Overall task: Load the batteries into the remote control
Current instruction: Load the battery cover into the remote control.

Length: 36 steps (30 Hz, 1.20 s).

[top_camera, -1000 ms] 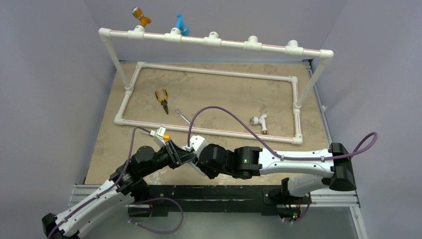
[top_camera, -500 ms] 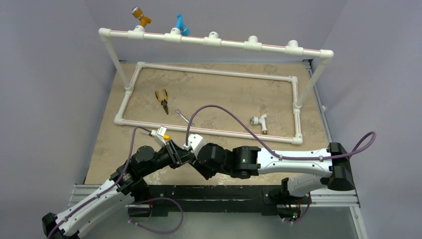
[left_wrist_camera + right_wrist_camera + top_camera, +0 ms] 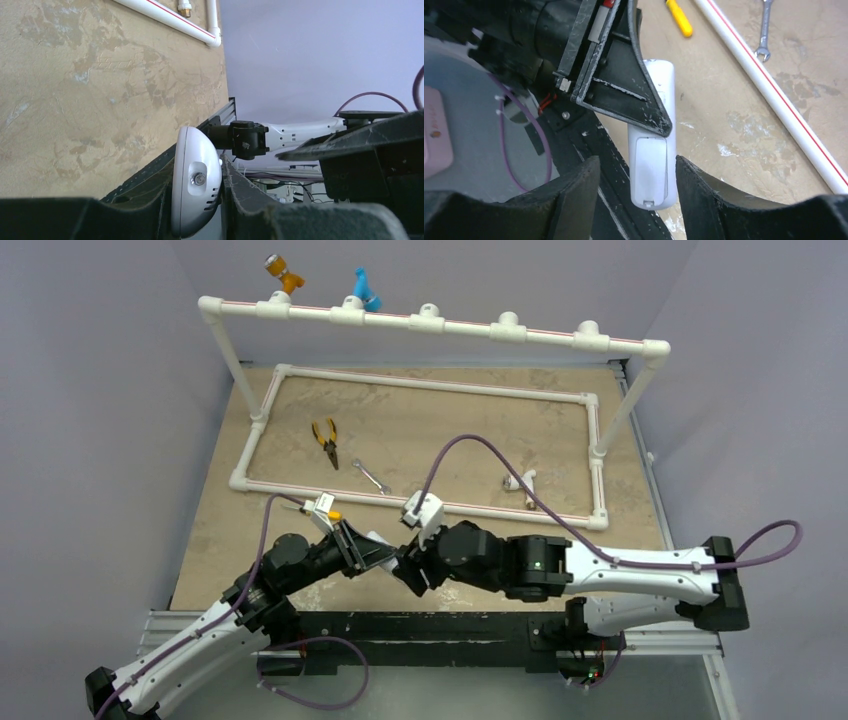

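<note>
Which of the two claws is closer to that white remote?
Left. The left gripper is clamped on the remote control; the right gripper, open, is clear of the remote's free end.

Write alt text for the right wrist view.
The left pincer grips a white remote control, back side facing the camera, while the open right pincer frames its lower end. Behind lie a yellow handle, a wrench and a white pipe on the tan table.

Yellow-handled pliers (image 3: 325,443) and a wrench (image 3: 371,476) lie inside the pipe frame (image 3: 440,383)
</note>
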Tool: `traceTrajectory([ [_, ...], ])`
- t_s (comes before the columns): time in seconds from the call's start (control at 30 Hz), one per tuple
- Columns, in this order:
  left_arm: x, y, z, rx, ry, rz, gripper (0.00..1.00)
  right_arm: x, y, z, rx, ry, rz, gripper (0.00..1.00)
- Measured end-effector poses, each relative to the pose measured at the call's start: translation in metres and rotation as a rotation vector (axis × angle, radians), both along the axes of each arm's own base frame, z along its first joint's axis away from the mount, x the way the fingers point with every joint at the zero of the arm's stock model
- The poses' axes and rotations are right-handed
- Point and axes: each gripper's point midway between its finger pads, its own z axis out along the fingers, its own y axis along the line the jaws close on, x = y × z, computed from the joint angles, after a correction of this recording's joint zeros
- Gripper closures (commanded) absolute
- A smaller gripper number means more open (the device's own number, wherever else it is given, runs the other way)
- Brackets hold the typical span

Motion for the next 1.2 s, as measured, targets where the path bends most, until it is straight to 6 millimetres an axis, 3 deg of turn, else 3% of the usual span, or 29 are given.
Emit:
traceTrajectory([
  [0.13, 0.0, -0.001, 0.001, -0.016, -0.002, 0.0, 1.0, 0.009, -0.023, 0.021, 0.183, 0.012, -0.126, 0.33],
  [0.27, 0.001, -0.002, 0.007, -0.043, -0.018, 0.0, 1.0, 0.018, -0.05, 0.013, 0.317, 0.092, -0.298, 0.29],
  [0.4, 0.003, -0.004, 0.012, -0.08, -0.046, 0.0, 1.0, 0.018, -0.064, -0.018, 0.442, 0.211, -0.409, 0.2],
  [0.53, 0.003, -0.005, 0.013, -0.111, -0.051, 0.003, 1.0, 0.015, -0.067, -0.056, 0.555, 0.325, -0.461, 0.18],
  [0.63, 0.003, -0.005, 0.007, -0.105, -0.041, 0.004, 1.0, 0.014, -0.068, -0.07, 0.655, 0.398, -0.483, 0.18],
  [0.77, 0.003, -0.005, 0.011, -0.118, -0.052, 0.004, 1.0, 0.013, -0.067, -0.064, 0.766, 0.447, -0.479, 0.17],
  [0.97, 0.004, -0.005, 0.015, -0.13, -0.063, 0.007, 1.0, 0.013, -0.065, -0.026, 0.924, 0.475, -0.441, 0.17],
  [1.2, 0.006, -0.004, 0.016, -0.136, -0.056, 0.021, 1.0, 0.012, -0.063, -0.03, 0.903, 0.477, -0.438, 0.16],
])
